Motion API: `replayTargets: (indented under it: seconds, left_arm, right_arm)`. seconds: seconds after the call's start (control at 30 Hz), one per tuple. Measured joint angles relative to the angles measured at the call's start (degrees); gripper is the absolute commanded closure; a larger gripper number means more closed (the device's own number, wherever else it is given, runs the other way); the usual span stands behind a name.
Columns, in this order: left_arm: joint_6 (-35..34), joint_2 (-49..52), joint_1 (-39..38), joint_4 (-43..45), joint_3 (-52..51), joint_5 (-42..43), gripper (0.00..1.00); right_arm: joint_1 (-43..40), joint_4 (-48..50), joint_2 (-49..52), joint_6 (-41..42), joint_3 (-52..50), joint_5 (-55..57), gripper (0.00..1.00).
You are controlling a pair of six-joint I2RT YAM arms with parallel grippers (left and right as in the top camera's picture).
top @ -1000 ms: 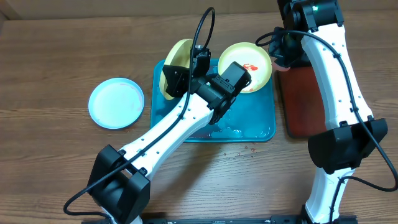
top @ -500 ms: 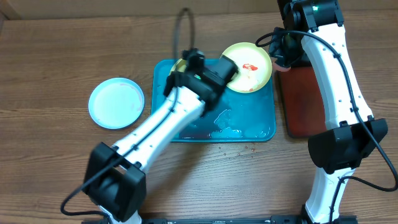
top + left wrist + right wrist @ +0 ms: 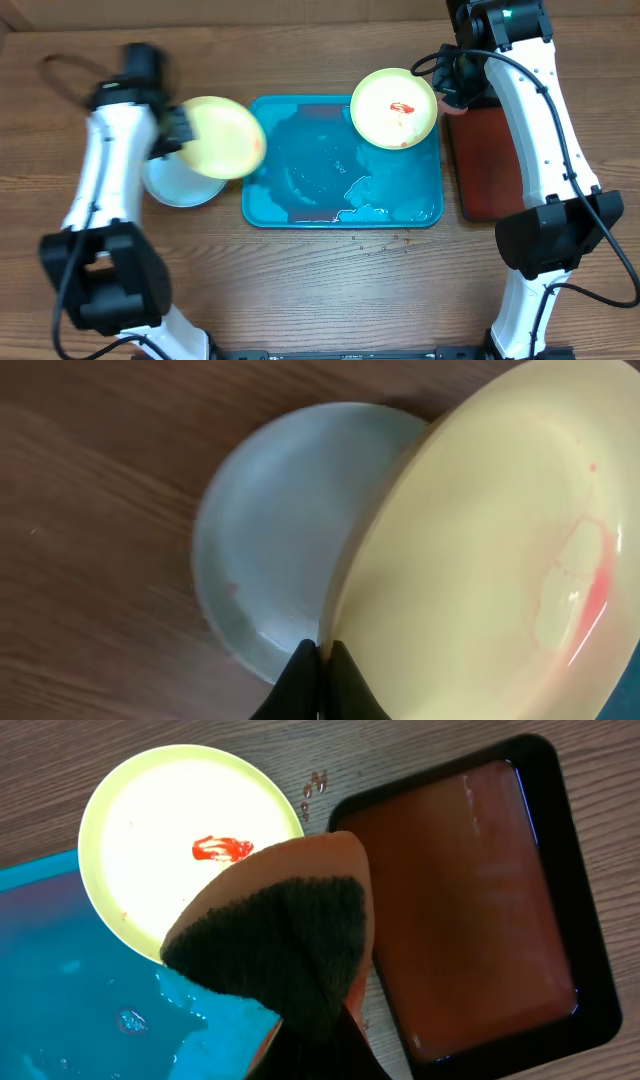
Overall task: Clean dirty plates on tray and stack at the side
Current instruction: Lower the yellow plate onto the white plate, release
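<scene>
Since a second ago your left arm has swung off the teal tray (image 3: pixel 300 205) to its left side, taking a yellow-green plate (image 3: pixel 480 540) with it. The left gripper (image 3: pixel 322 655) is pinched narrow on that plate's rim. The plate hangs tilted over the blue-white plate (image 3: pixel 265 535), which lies on the table just left of the tray. Whether the two plates touch yet, you cannot tell from these views.

One plate is therefore parked at the side and a second looks about to join it. Note the faint pink streak on the carried plate's face in the left wrist view. It seems wiped but perhaps not fully clean.

The second yellow-green plate (image 3: pixel 393 107) sits on the tray's far right corner with a clear red smear at its centre, so it looks uncleaned. Your right gripper (image 3: pixel 312 1038) is closed on a sponge (image 3: pixel 270 945), poised above that plate's edge, between the teal tray and the dark-red tray (image 3: pixel 470 890) on its right.

By my reckoning you are a little past halfway. What remains is to set this plate down, then scrub the last one and stack it.
</scene>
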Motion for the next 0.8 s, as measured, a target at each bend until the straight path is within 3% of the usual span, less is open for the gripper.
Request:
replayTargets:
  seconds: [0.13, 0.27, 0.53, 0.8]
  left_arm:
    - [0.2, 0.0, 8.46, 2.34, -2.27, 3.37, 0.96]
    - [0.42, 0.0, 12.2, 7.13, -6.49, 6.1, 0.96]
    - [0.74, 0.0, 12.83, 19.17, -16.61, 8.44, 0.96]
    - [-1.51, 0.0, 12.83, 19.39, -20.26, 4.66, 0.95]
  right_arm:
    - [0.0, 0.07, 0.0, -0.04, 0.0, 0.0, 0.96]
    - [0.0, 0.42, 0.0, -0.15, 0.0, 0.0, 0.96]
    - [0.0, 0.46, 0.0, -0.37, 0.0, -0.02, 0.96]
    - [0.02, 0.0, 0.0, -0.48, 0.0, 0.0, 0.96]
